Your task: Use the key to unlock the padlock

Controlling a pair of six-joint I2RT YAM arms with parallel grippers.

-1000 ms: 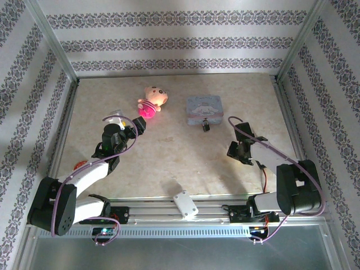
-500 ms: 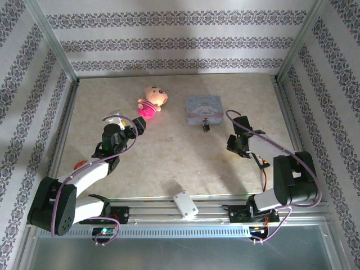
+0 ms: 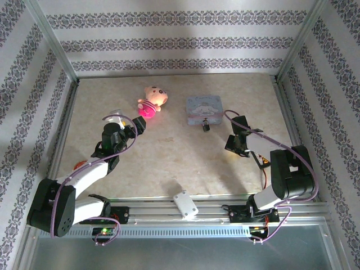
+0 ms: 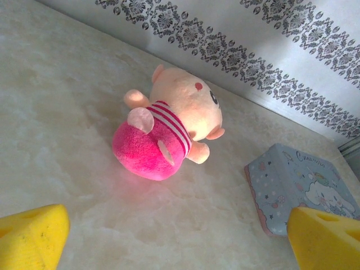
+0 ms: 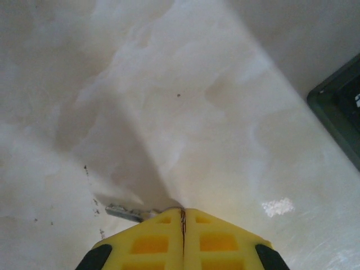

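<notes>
The tiny dark padlock (image 3: 206, 126) hangs from the latch at the front of the light-blue cartoon tin (image 3: 204, 108). My right gripper (image 3: 230, 144) hovers to the padlock's right, a little nearer to me. In the right wrist view its yellow fingers (image 5: 163, 236) are pressed together, and the key (image 5: 124, 212), a thin metal blade, sticks out to the left at their tips just above the table. My right gripper (image 5: 182, 211) is shut on it. My left gripper (image 3: 137, 125) stands open near the pink plush, its yellow fingertips (image 4: 31, 239) wide apart with nothing between them.
A pink and cream plush toy (image 4: 169, 132) lies left of the tin (image 4: 298, 188). A white block (image 3: 185, 203) sits on the front rail. A dark object (image 5: 340, 115) shows at the right edge of the right wrist view. Patterned walls enclose the table (image 3: 169, 163).
My right gripper has moved away from me and slightly left, toward the padlock, with its arm folding up at the right. The left arm has not moved.
</notes>
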